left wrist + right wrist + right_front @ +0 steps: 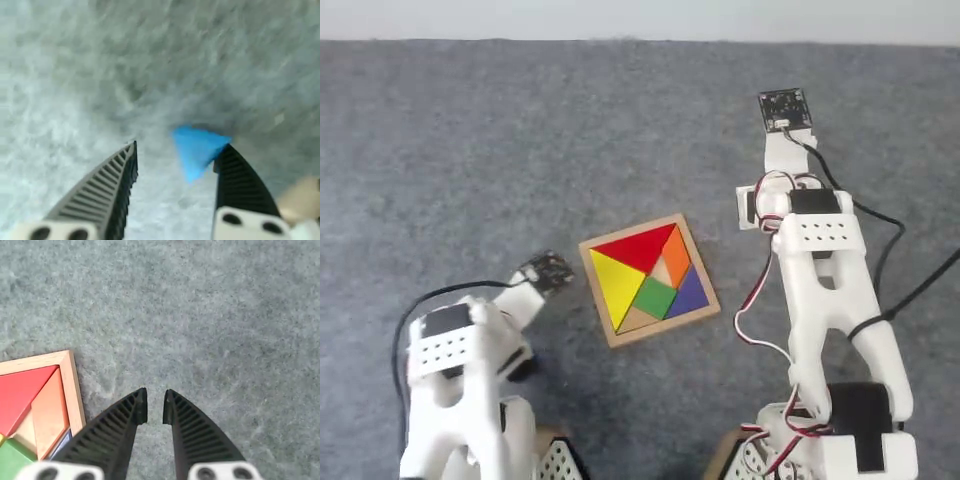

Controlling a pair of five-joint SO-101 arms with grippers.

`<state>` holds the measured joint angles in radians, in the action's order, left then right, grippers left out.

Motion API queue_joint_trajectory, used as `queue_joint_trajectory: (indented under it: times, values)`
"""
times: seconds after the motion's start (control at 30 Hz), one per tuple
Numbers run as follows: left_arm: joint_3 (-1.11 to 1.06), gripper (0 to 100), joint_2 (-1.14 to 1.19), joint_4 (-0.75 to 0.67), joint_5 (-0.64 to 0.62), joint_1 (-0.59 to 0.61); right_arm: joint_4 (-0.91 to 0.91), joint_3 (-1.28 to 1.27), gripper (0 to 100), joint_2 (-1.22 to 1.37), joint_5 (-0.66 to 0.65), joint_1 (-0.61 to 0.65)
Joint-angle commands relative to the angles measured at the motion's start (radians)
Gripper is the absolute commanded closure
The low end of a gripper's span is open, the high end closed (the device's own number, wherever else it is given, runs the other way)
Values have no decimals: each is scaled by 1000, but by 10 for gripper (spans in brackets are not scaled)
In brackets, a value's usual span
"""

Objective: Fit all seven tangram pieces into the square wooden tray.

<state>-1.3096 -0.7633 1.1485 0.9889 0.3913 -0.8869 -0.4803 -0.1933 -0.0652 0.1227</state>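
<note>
The square wooden tray (630,231) lies mid-table, turned at an angle. It holds a red triangle (638,250), a yellow triangle (610,282), an orange piece (677,262), a green square (655,297) and a purple piece (690,292). Two pale wood-coloured patches show among them. A blue triangle (197,147) lies on the carpet between the fingers of my open left gripper (179,146), close against one fingertip (227,157). My right gripper (155,391) hangs over bare carpet beside the tray's rim (75,385), fingers nearly together and holding nothing.
Grey carpet covers the whole table. The left arm (460,350) stands at the lower left of the tray, the right arm (825,270) along its right side, with cables looping off it. A beige shape (300,200) sits close by the left gripper.
</note>
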Motion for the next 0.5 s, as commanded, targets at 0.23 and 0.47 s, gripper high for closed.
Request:
queue_joint_trajectory:
  times: [0.23,0.47]
  values:
    - [10,759,-2,-405,-239,114,-1,55,933,-36,8,-10]
    - [16,776,-2,-591,-545,115,-1,54,933,-36,8,-7]
